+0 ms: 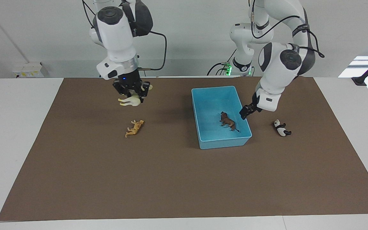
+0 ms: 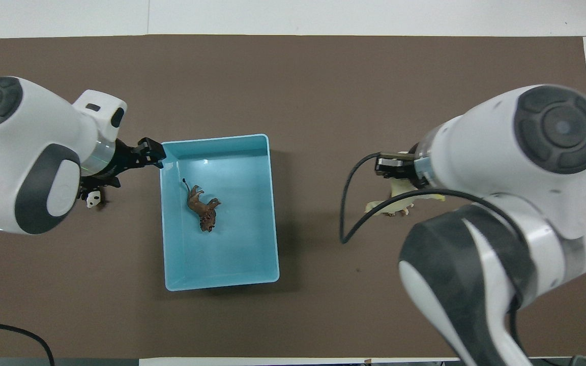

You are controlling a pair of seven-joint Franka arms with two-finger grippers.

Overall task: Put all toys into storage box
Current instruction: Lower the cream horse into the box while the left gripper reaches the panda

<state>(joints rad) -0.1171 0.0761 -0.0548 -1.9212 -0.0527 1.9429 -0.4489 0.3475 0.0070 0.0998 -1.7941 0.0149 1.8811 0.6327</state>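
Note:
The light blue storage box (image 1: pixel 203 95) (image 2: pixel 267 203) stands on the brown mat. The brown toy (image 1: pixel 228 121) (image 2: pixel 202 206) lies inside it. My left gripper (image 1: pixel 245 112) (image 2: pixel 151 152) is open and empty, just above the box's rim at the left arm's end. The panda (image 1: pixel 281 128) (image 2: pixel 93 199) lies on the mat beside the box, partly hidden under my left arm in the overhead view. My right gripper (image 1: pixel 135 95) is high over the mat, shut on the cream long-necked toy (image 1: pixel 128 101) (image 2: pixel 392 206). The orange-tan striped toy (image 1: pixel 135 127) lies farther from the robots than the cream one; the overhead view hides it.
The brown mat (image 1: pixel 171 179) covers most of the white table. A black cable (image 2: pixel 346 203) hangs from my right arm over the mat between the box and the cream toy.

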